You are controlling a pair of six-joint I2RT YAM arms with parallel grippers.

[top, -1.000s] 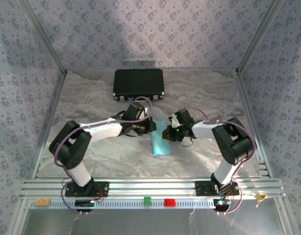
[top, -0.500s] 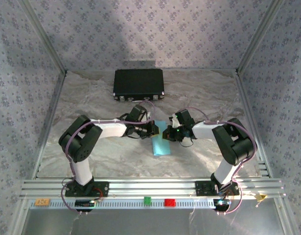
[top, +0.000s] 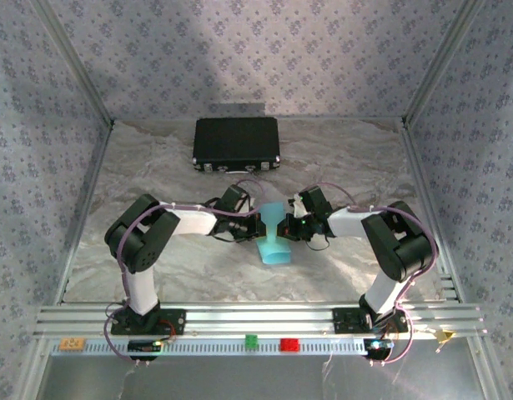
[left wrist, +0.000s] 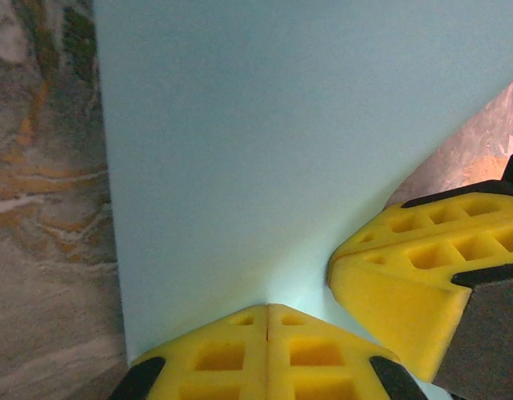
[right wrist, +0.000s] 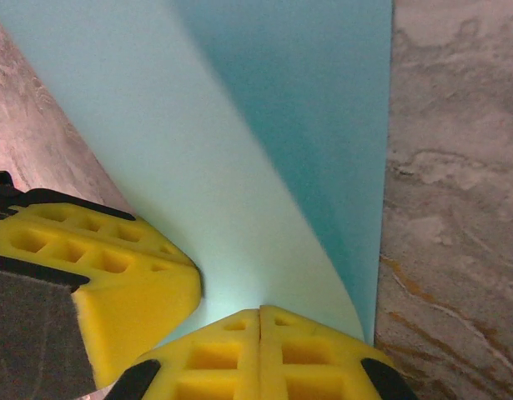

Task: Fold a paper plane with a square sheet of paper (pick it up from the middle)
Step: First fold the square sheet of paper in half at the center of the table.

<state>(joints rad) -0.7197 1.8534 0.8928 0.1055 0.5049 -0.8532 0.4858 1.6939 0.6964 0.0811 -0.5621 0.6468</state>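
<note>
- Near rail of the table (top: 156,167), left end: a small orange block (top: 71,342). Further right on the same rail sit a green block (top: 251,340) and a red block (top: 289,344), near each other but not touching.
- Black case (top: 237,143): flat at the table's far edge, a little left of the middle, well apart from the paper.
- Left gripper (top: 258,223): reaches in from the left to the table's middle. Jaws closed tight; the yellow fingertips (left wrist: 231,354) meet and nip one edge of the light-blue sheet of paper (top: 275,247).
- Sheet of paper: mid-table, between the two grippers. Its middle is pinched narrow, and its near end lies on the marbled surface. The right wrist view shows it curling over, with a darker layer beneath.
- Right gripper (top: 284,225): comes in from the right, just beside the left one. Jaws also closed tight, with the fingertips (right wrist: 298,354) pressed together on the paper's opposite edge.
</note>
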